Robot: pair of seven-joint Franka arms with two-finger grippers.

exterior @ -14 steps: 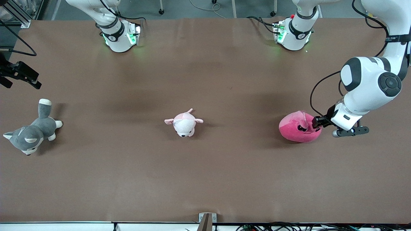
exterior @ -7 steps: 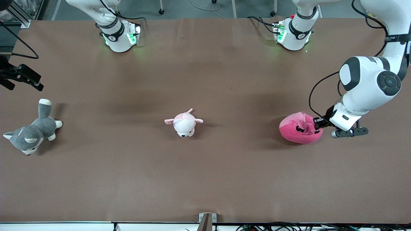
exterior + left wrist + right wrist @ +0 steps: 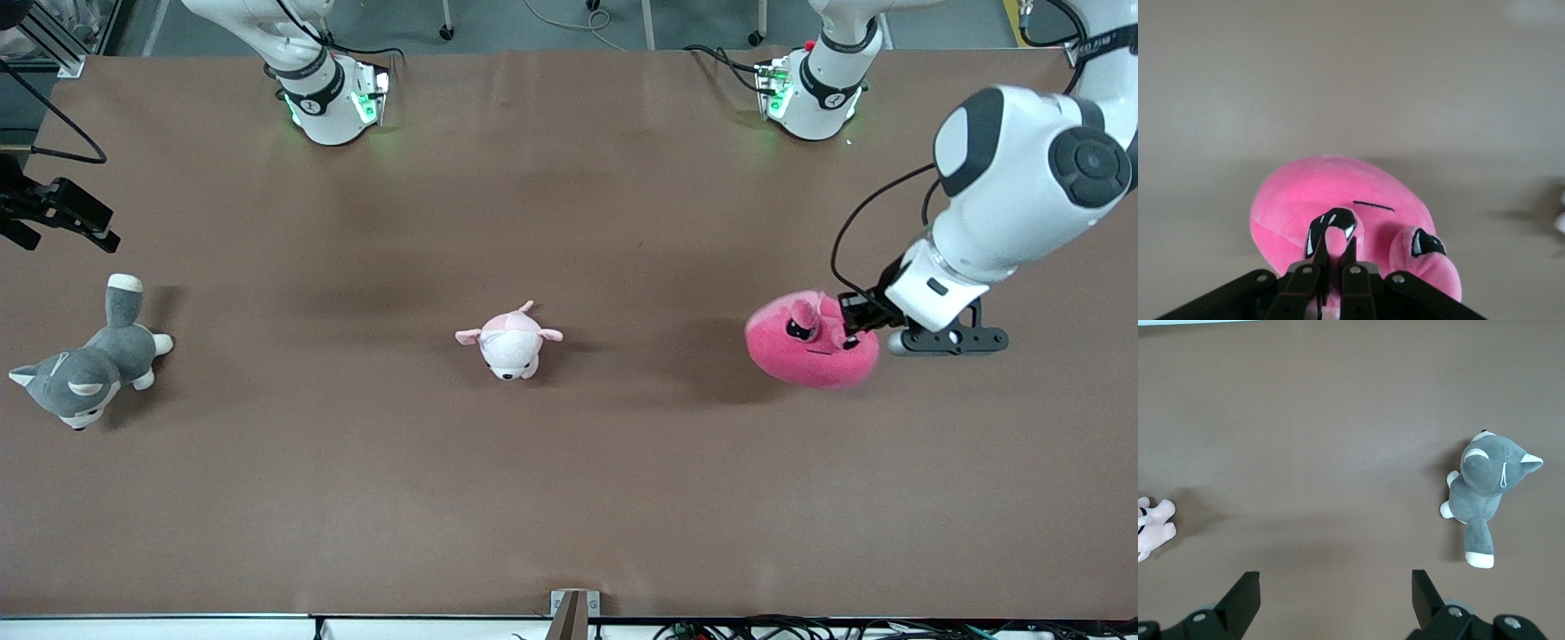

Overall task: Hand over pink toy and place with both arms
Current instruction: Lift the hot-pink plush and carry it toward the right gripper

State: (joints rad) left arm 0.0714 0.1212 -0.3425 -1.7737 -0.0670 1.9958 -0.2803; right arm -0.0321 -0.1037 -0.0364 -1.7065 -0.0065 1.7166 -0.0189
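Observation:
The pink toy (image 3: pixel 805 348), a round hot-pink plush with angry black eyes, hangs just above the table toward the left arm's end. My left gripper (image 3: pixel 851 318) is shut on a small nub on the toy's top. In the left wrist view the two black fingers (image 3: pixel 1353 250) pinch that pink nub, and the pink toy (image 3: pixel 1338 193) hangs below my left gripper (image 3: pixel 1336 248). My right gripper (image 3: pixel 102 229) waits open above the table edge at the right arm's end. The right wrist view shows my right gripper (image 3: pixel 1336 587) holding nothing.
A grey-and-white plush dog (image 3: pixel 84 369) lies at the right arm's end and also shows as the plush dog (image 3: pixel 1485 487) below my right gripper. A small pale pink-and-white plush (image 3: pixel 509 342) lies mid-table. Bare brown table (image 3: pixel 569 498) lies nearer the front camera.
My left gripper shut on the pink toy's nub, then raised it off the table and carried it a little toward the middle. The right gripper barely shifted.

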